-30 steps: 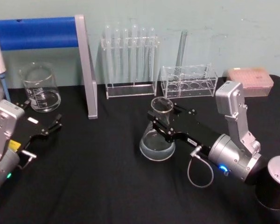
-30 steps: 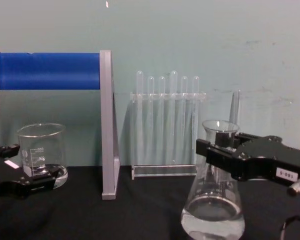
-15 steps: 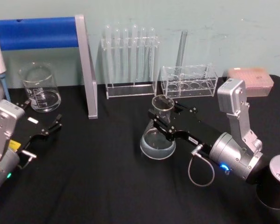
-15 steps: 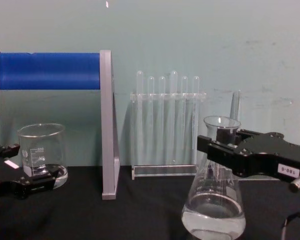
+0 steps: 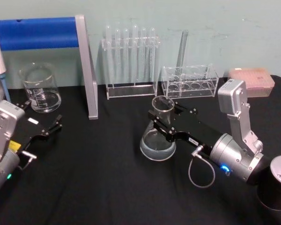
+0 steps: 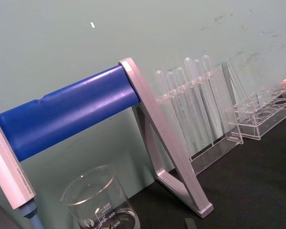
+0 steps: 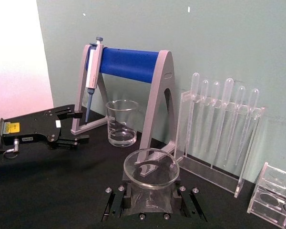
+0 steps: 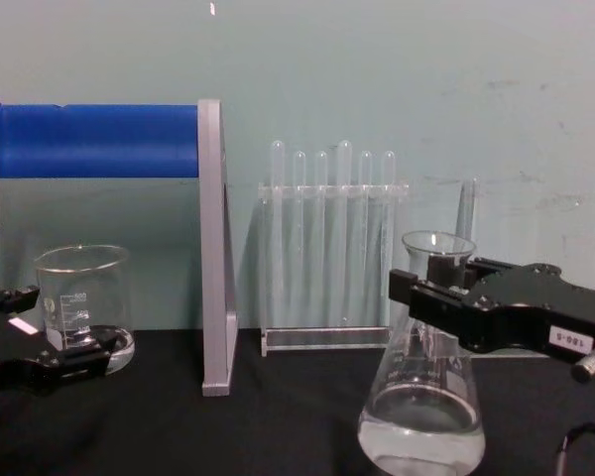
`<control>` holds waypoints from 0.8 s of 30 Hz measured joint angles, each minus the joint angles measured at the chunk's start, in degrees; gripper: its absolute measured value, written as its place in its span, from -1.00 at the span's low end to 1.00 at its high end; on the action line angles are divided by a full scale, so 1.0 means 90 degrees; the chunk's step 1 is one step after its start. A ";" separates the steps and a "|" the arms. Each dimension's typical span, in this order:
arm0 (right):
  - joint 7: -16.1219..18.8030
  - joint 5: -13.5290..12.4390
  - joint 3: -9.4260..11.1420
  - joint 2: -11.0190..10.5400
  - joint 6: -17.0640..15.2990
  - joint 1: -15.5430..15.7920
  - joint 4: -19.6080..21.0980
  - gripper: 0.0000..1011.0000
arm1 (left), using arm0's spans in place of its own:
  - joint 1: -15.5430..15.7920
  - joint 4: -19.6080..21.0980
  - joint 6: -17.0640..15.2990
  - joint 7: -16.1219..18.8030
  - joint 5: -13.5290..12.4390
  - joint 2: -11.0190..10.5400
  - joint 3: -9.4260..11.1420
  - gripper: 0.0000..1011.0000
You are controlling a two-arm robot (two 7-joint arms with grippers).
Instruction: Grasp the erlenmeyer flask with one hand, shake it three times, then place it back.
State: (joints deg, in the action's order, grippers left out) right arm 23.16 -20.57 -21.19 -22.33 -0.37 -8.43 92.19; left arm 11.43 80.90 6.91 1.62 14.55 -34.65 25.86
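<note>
A: Flask location, quick?

B: The erlenmeyer flask (image 5: 157, 143) is mid-bench (image 5: 107, 187), in front of the test-tube rack (image 5: 130, 61) and well apart from the beaker (image 5: 40, 89). It stands upright.

A: Who has it?

B: The right pincer (image 5: 157, 120). It is clamped on the neck just under the flared rim, one finger on each side. The wrist view looks at a slant into the mouth between the two fingers.

A: Base on the bench or off it?

B: Cannot tell. From the chest view it sits very low, either touching or barely clear.

A: Left side?

B: The left pincer (image 5: 54, 125) is parked at the bench's left edge near the beaker, with its fingers spread and nothing in them.

A: Handling notes?

B: It's glass, so rigid, smooth and breakable. A shallow pool of clear liquid (image 8: 421, 441) sits in the wide bottom, so I'd judge the weight hangs low, under the grip. That should keep it steady, but the liquid will slosh when shaken.

A: Is the neck the right spot?

B: I think so. The cone is too wide and sloped to clamp, and the rim's flare gives a stop if the glass slips down. The risk is the neck twisting in the fingers, or the base knocking the bench on a downstroke.

A: Squeeze?

B: Firm, not crushing. Set it down flat and softly.
</note>
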 joint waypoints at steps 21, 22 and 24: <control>0.0003 0.0412 -0.0543 0.0201 0.0006 0.0197 0.0285 -0.11 | 0.0000 0.0000 0.0000 0.0000 0.0000 0.0000 0.0000 0.98; 0.0040 0.0441 -0.0614 0.0206 -0.0014 0.0221 0.0321 -0.11 | 0.0000 0.0000 0.0000 0.0000 0.0000 0.0000 0.0000 0.98; 0.0095 0.0470 -0.0701 0.0205 -0.0039 0.0250 0.0363 -0.11 | 0.0000 0.0000 0.0000 0.0000 0.0000 0.0000 0.0000 0.98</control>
State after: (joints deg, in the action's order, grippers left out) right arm 24.01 -16.34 -27.51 -20.48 -0.72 -6.18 95.46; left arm 11.43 80.90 6.91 1.62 14.55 -34.65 25.86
